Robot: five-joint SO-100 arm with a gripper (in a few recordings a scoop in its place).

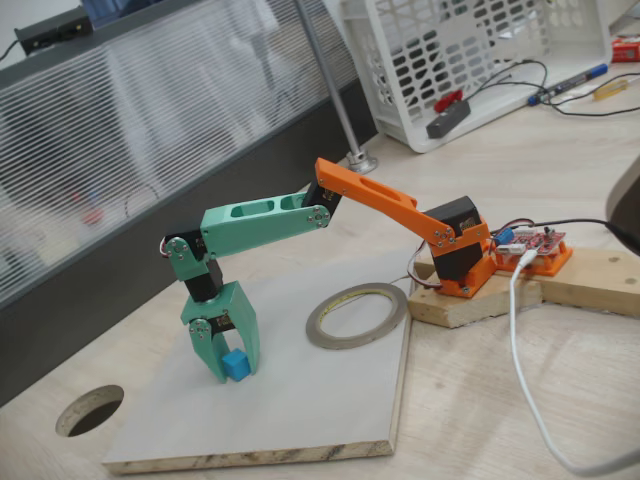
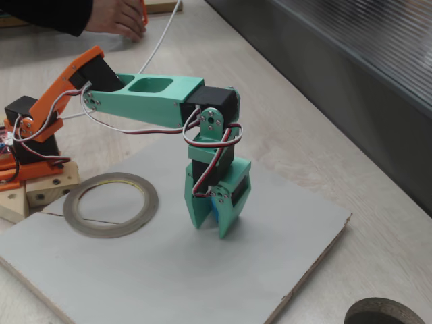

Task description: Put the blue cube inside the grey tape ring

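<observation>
Nearest in a fixed view, the pale board carries the green gripper, pointing straight down with its jaws clamped on the blue cube just at the board's surface. Well apart from it, the grey tape ring lies flat near the arm's orange base, its hollow centre showing only board

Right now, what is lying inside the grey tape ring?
Inside the grey tape ring only the bare pale board shows, in both fixed views. The blue cube is apart from it, between the fingers of the claw. Nothing hides the ring's centre.
</observation>
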